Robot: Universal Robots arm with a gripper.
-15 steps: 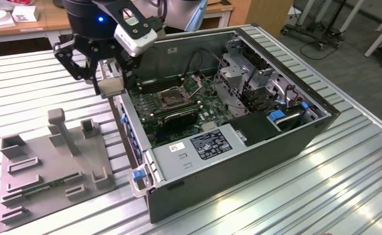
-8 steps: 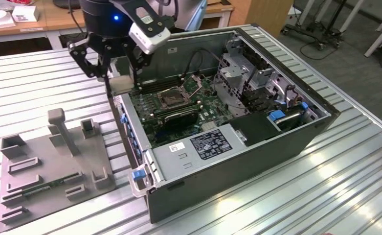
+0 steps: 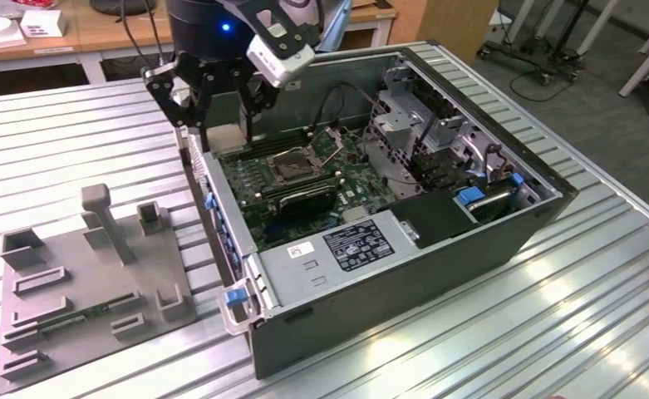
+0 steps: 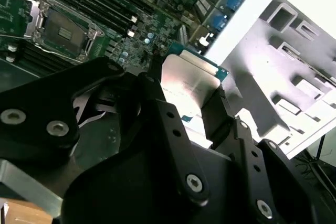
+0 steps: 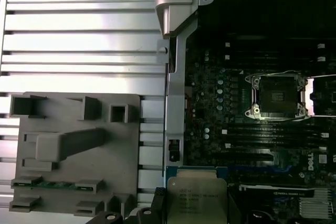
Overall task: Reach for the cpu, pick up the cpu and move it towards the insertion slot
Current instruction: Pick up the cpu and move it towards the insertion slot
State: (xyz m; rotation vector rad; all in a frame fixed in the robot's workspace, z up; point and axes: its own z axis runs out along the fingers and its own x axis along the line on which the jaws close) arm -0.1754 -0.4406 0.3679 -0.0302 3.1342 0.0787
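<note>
**Chip carried at the case wall, short of the socket**

Pincer (image 4: 191, 95) fingers are seen closed on the cpu (image 4: 190, 77), a small flat square chip with a silvery-white metal face and a thin tan-green rim, gripped by two opposite edges between the black fingers (image 4: 218, 111). The edge grip appears chosen so that the underside is left untouched and the chip is kept level for seating. In the first wrist view the same chip (image 5: 195, 199) is seen face up, hanging just over the edge of the open black computer case (image 3: 435, 249), beside its grey metal side wall.

The insertion slot (image 5: 278, 95), a square processor socket with a shiny silver frame and a dark centre, is set into the green circuit board (image 3: 352, 179) and lies apart from the chip, further inside the case; it is also seen in the exterior view (image 3: 295, 165), with the long black memory slots beside it. Its centre looks unoccupied.

The grey plastic tray (image 3: 91, 291) with its square recesses rests on the ribbed metal counter (image 3: 58, 150) outside the case, on the exterior view's left. The lift is judged done; the carry is under way.
</note>
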